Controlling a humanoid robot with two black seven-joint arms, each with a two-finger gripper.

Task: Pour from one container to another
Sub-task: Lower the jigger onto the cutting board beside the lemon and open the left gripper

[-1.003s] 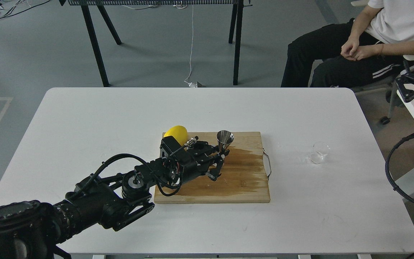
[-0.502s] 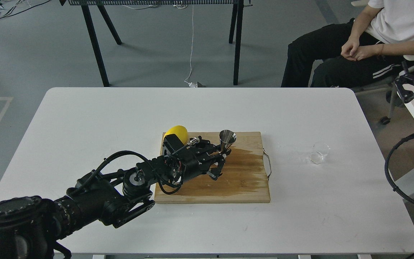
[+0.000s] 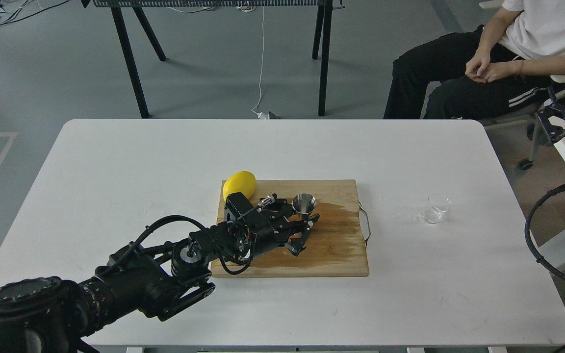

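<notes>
Left gripper (image 3: 307, 226) releasing jigger (image 3: 304, 204) on wet cutting board (image 3: 336, 250), lemon (image 3: 240, 184) behind, glass cup (image 3: 435, 208) well apart on worktop (image 3: 115, 171).

A shiny silver steel hourglass jigger (image 3: 304, 204) stands on a tan rectangular wooden cutting board (image 3: 331, 250) with a darker brown wet stain. A bright yellow lemon (image 3: 240, 183) sits at ten o'clock. The clear colourless glass cup (image 3: 434, 208) rests on a white table (image 3: 115, 171).
</notes>
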